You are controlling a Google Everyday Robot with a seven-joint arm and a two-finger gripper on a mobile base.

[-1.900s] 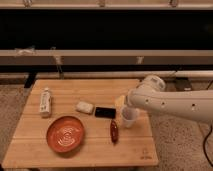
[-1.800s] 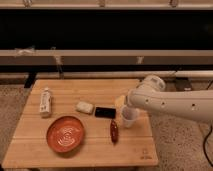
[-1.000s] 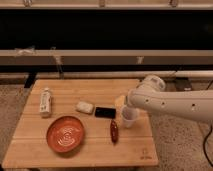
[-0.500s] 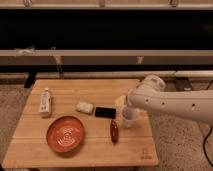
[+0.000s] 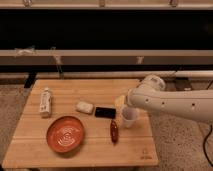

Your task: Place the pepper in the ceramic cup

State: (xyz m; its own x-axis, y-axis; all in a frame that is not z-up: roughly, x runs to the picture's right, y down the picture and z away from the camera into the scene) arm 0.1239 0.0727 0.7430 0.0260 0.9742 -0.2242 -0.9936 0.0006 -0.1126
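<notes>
The dark red pepper [image 5: 114,131] lies on the wooden table [image 5: 85,152] right of the middle, near the front. The whitish ceramic cup [image 5: 129,118] stands upright just right of it, a small gap apart. My white arm reaches in from the right. My gripper [image 5: 121,103] hangs at the arm's end just above and left of the cup, a little behind the pepper.
An orange-red plate [image 5: 65,133] sits front left. A white bottle [image 5: 45,102] lies at the left edge. A pale block [image 5: 84,106] and a black flat object [image 5: 105,112] lie mid-table. A dark wall with a rail runs behind.
</notes>
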